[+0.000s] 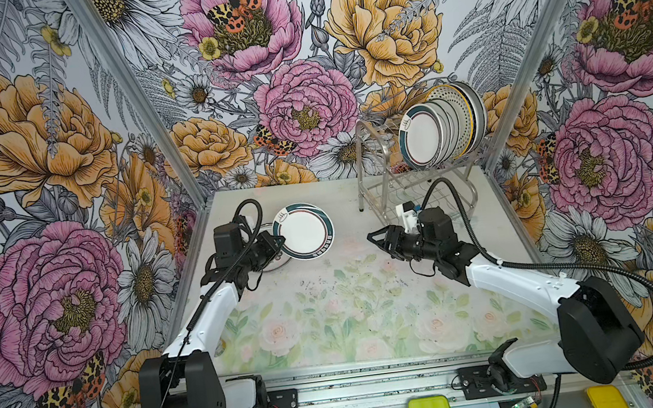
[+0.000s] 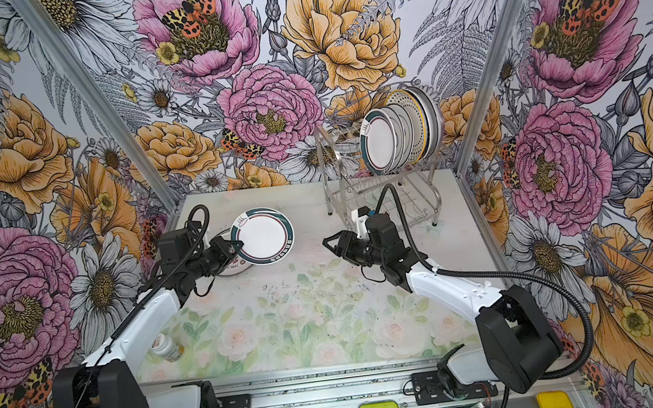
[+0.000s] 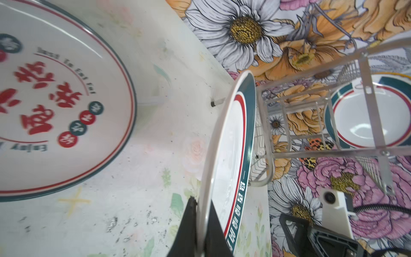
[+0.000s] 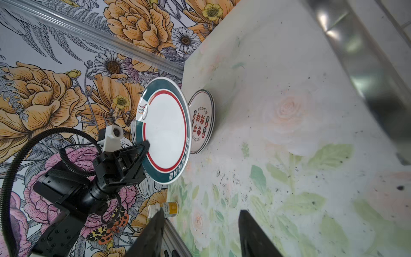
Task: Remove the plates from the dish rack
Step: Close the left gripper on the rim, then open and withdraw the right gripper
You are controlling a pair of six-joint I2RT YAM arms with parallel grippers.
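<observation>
My left gripper (image 1: 280,242) is clenched on the rim of a teal-rimmed plate (image 1: 303,230), a white round plate with a broad teal band, a thin red ring inside it and pale lettering on the band; the left wrist view shows the two black fingers (image 3: 189,224) pinching its edge (image 3: 233,144). I see it tilted above the far left of the table (image 1: 347,294), partly overlapping a second plate in both top views. That red-character plate (image 3: 55,100) lies flat on the table, white with red characters and a thin dark and red rim line; whether the two touch I cannot tell. The dish rack (image 1: 406,182), shiny steel wire, stands at the far right, and its upper level holds a row of plates (image 1: 441,125) on edge: a teal-rimmed one in front, then white ones, a black-dotted one and a yellow-edged one behind. Its lower shelf looks bare. My right gripper (image 1: 375,241) hangs near the rack with its jaws apart, nothing between them (image 4: 202,212).
</observation>
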